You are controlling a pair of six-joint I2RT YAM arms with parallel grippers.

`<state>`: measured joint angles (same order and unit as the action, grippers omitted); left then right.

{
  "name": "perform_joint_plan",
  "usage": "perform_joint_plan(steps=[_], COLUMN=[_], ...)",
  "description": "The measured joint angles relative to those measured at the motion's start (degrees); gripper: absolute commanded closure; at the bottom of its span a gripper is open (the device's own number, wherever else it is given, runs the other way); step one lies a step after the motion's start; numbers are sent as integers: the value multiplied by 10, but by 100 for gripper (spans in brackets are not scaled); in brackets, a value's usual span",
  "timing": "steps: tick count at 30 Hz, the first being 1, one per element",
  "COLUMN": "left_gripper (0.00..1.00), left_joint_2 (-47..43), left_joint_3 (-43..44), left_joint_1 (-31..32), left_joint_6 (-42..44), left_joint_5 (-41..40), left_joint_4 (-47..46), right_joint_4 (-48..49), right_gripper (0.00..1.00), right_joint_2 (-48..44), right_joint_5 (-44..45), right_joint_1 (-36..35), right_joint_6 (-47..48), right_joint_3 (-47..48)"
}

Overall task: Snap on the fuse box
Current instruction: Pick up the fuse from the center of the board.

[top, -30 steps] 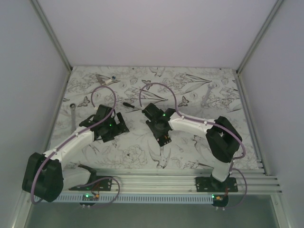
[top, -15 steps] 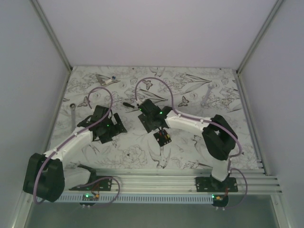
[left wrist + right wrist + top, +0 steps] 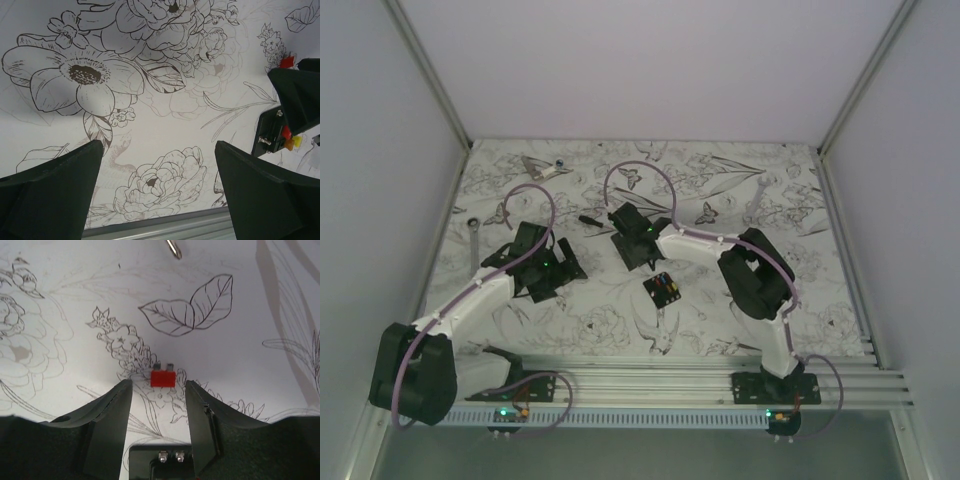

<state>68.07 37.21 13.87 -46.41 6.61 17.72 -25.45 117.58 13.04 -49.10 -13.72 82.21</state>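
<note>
Evidently the small black square plastic fuse box has just been let go. A second ago it was covered by the right gripper, which has since been drawn back toward the far side. The box is now left lying alone on the flower-printed table mat, near the middle and clear of both grippers. The right jaws are seen parted with nothing grasped, and only a loose red blade fuse lies on the mat just ahead of them. The left gripper is held spread wide and empty. Tiny coloured fuses are seated in the box's top slots (their number cannot be made out). The pressing step is judged finished or paused, and the stray fuse may be wanted next.
</note>
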Motion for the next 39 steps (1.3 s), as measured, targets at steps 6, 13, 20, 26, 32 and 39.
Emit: perform_joint_plan(steps=[6, 13, 20, 26, 32, 39], left_gripper=[0, 0, 0, 0, 1, 8], left_joint_2=[0, 0, 0, 3, 15, 46], left_joint_3=[0, 0, 0, 0, 0, 2], left_joint_1=[0, 0, 0, 0, -1, -5], left_joint_6=[0, 0, 0, 0, -2, -11], left_joint_5=[5, 10, 11, 20, 40, 89], left_joint_4=[-2, -2, -2, -10, -21, -52], right_joint_4=[7, -9, -19, -20, -6, 40], right_gripper=[55, 62, 73, 79, 80, 82], right_joint_2=[13, 20, 20, 20, 11, -69], right_joint_5=[-12, -34, -46, -49, -57, -115], right_joint_1=[6, 14, 17, 17, 17, 17], right_joint_6=[0, -4, -5, -3, 12, 57], right_joint_3=[14, 27, 29, 29, 15, -91])
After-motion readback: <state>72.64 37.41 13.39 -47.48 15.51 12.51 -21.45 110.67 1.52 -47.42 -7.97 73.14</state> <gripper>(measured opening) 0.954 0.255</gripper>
